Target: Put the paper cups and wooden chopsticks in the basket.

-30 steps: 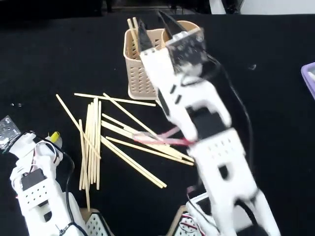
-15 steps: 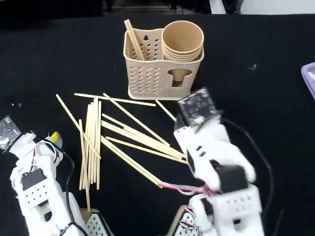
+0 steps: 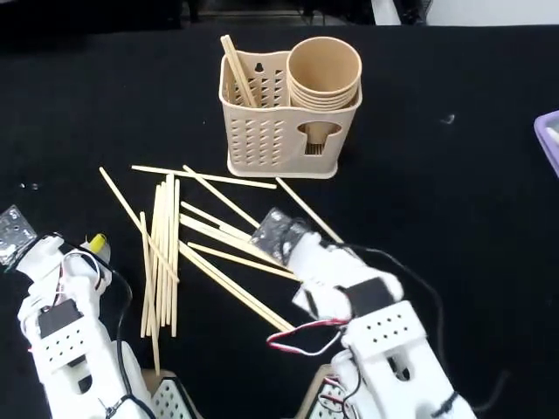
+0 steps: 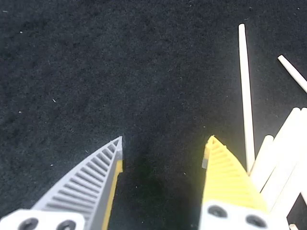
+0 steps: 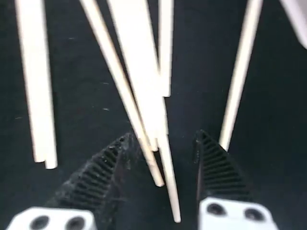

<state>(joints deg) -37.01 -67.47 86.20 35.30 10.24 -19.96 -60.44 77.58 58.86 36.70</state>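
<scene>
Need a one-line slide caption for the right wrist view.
Open right end effector poised low over scattered wooden chopsticks on the black table.

the high view looks steeply down on the black table [image 3: 454, 218] from above, with the arm bases at its near edge and the basket [image 3: 279, 140] at the far side. the left wrist view looks past the left gripper [image 4: 165, 139], very close to the table. the right wrist view does the same past the right gripper [image 5: 163, 135]. all three views share the loose chopsticks [image 3: 164, 253].
</scene>
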